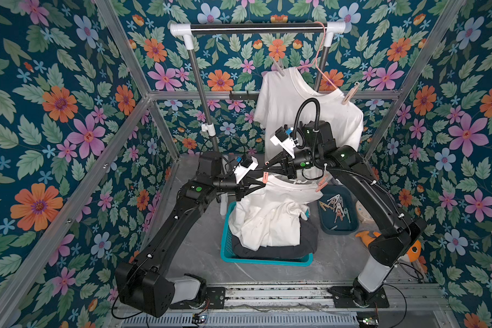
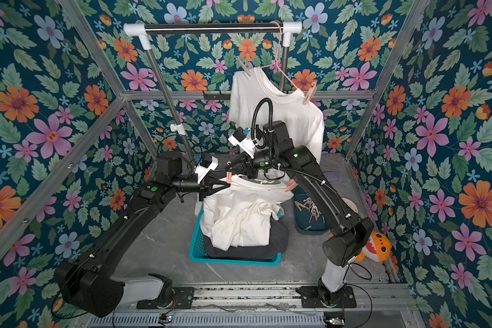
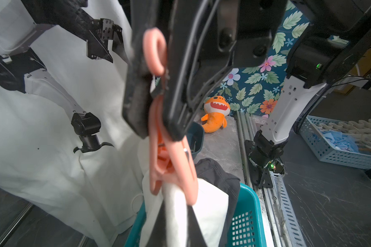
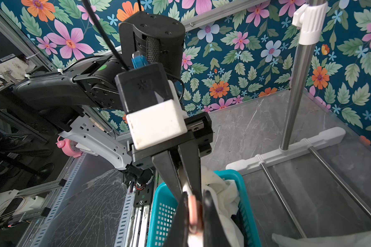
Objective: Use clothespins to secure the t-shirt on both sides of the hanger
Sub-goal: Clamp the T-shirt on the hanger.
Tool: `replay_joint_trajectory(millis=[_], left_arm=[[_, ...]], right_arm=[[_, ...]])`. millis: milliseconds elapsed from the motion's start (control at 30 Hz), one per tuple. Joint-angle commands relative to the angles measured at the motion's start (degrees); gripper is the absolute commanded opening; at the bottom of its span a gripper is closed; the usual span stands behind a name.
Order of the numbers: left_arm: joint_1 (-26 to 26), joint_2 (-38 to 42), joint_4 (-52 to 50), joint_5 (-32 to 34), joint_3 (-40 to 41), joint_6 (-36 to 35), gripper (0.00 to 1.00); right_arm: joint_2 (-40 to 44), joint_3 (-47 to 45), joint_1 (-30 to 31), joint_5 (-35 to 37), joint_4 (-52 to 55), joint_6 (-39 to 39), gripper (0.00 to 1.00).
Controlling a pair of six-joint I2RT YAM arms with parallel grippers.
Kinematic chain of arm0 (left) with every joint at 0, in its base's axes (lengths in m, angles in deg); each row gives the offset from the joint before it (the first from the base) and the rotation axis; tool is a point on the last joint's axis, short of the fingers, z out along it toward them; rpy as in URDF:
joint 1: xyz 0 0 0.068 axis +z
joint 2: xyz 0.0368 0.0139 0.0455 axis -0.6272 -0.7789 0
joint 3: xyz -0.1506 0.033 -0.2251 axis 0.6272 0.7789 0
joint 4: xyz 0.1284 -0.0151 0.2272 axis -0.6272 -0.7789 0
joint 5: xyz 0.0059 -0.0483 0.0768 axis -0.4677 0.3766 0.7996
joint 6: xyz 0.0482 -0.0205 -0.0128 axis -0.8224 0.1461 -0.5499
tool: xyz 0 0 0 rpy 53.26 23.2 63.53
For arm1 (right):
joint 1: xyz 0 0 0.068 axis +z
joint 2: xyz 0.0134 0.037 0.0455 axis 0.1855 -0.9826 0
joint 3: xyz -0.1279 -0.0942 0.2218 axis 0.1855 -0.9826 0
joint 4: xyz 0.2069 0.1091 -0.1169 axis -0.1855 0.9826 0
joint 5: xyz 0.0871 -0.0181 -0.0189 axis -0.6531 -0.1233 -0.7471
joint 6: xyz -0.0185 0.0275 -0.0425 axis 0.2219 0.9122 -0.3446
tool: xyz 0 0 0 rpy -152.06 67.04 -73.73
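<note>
Location: white t-shirt strung between both arms, lower half slumped into teal basket on the tabletop; hanger under the cloth not clearly visible.
Left arm: pinching the shirt's near shoulder edge with left fingers, fully closed.
Right arm: clamped shut with right fingers on salmon-pink clothespin, apparently seated at that same shoulder.
Far shoulder: already pinned by second clothespin.
Fabric: light, soft, limp; likely to slide along the hanger, so best pinched where cloth folds over the hanger arm.
Peg: small, light, stiff plastic, springy and probably slick; best squeezed square across the two tail prongs to avoid twisting out.
Spares: loose clothespins in dark tray beside the basket.
</note>
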Motion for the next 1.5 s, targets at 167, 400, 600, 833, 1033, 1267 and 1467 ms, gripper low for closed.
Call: replay_joint_trajectory(millis=[167,400,600,833,1033,1267,1467], left_arm=[[0.0,0.73,1.62,-1.35,-0.15,-0.52,0.0],[-0.02,0.74,1.82,-1.26,0.09,-0.21,0.0],[-0.04,0.69,2.21,-0.84,0.37,-0.21,0.0],[1.92,2.09,4.2,-1.88,1.39,0.99,0.0],[6.15,3.17,7.57,-5.81,2.68,3.48,0.0],[12.92,5.1,13.29,-12.54,3.5,9.33,0.0],[15.41,6.17,19.36,-15.79,4.95,14.69,0.0]], right_arm=[[2.61,-4.12,0.5,3.57,-1.21,-2.93,0.14],[4.31,-5.26,0.52,4.05,-3.47,-2.82,0.53],[5.06,-5.52,0.47,5.44,-4.73,-2.18,0.87],[16.28,-14.22,0.44,13.73,-10.33,-0.9,0.94],[24.56,-21.29,-4.1,12.58,-12.98,6.04,0.93],[31.22,-31.34,-11.48,10.46,-15.7,14.62,0.89],[33.68,-38.57,-13.71,11.6,-16.83,15.88,0.89]])
